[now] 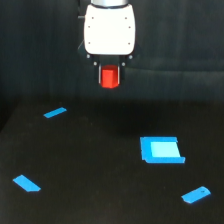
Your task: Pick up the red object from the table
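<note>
My jaws are closed on the red object [110, 77], a stubby red-orange block pinched between two short dark fingers, one showing on each side of it. My gripper [110, 75] hangs below my white, rounded wrist housing [109, 30], near the top middle of the exterior view. The block appears lifted well clear of the table [100, 165], seen against the dark backdrop above the table's far edge, with nothing under it. I judge the pick-up essentially done: the grasp is made and the block is off the surface; all that remains is to keep hold. Below me the black table carries only blue pieces: a thin sliver [55, 113] toward the far left corner, a large flat rectangle [161, 150] right of centre, a slanted strip [27, 183] near the front left, and a rounded piece [196, 194] near the front right corner.
</note>
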### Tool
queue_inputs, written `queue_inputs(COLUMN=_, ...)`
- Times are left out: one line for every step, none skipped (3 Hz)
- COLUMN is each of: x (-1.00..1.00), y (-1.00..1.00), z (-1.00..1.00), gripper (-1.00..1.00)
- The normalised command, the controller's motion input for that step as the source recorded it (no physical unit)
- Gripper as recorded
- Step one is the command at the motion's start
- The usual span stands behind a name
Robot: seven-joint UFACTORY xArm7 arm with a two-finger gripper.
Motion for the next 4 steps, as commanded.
queue_inputs(x=0.01, y=0.11, z=0.00, gripper=-0.79)
queue_inputs(x=0.12, y=-0.02, z=0.02, gripper=-0.89)
queue_inputs(x=-0.02, y=0.01, z=0.02, gripper=-0.92)
queue_inputs(x=0.01, y=-0.01, z=0.06, gripper=-0.95)
